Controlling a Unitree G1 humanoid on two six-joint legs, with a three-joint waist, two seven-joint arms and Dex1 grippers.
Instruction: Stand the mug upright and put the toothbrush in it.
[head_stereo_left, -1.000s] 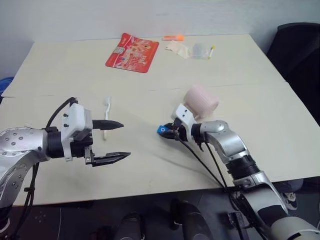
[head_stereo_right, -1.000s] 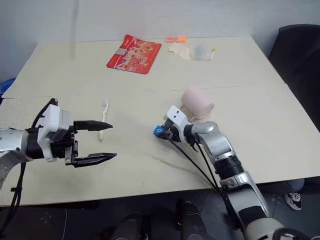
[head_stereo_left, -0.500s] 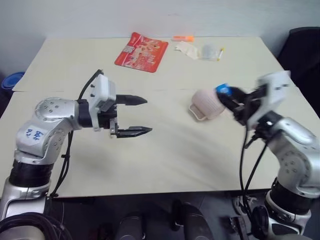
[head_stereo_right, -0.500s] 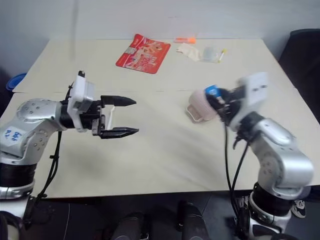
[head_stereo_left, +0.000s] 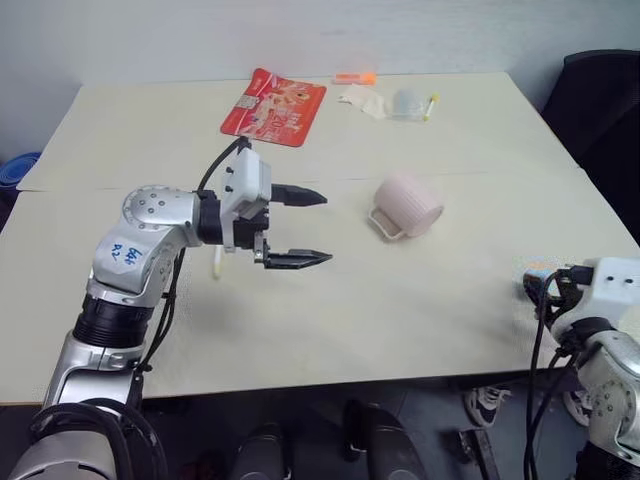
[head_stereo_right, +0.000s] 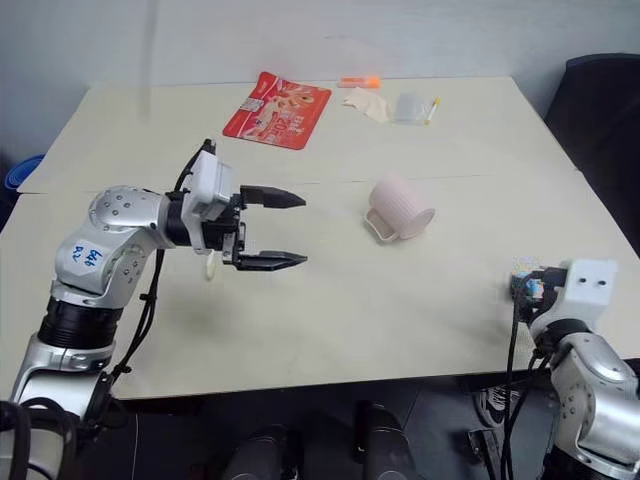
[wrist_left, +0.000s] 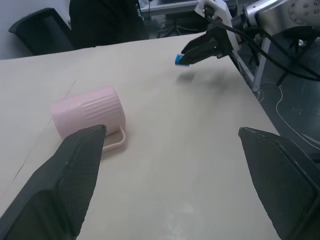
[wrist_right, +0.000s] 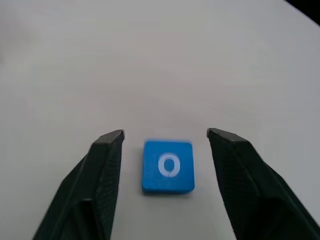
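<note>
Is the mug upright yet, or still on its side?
On its side. The mug lies on the table, ribbed wall against the surface, handle low and touching the tabletop, clear of both grippers.

Left arm reaches across the scene's middle, its left gripper (head_stereo_left: 308, 227) pointing right, roughly level, fingers spread wide and empty. Right gripper (wrist_left: 192, 51) sits at the near right edge, fingers parted.

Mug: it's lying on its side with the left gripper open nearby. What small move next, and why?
Probably ease the open right gripper toward the mug to grasp it and tip it upright. The mug lies on its side on the table, handle against the tabletop, with bare table between it and the fingertips.
</note>
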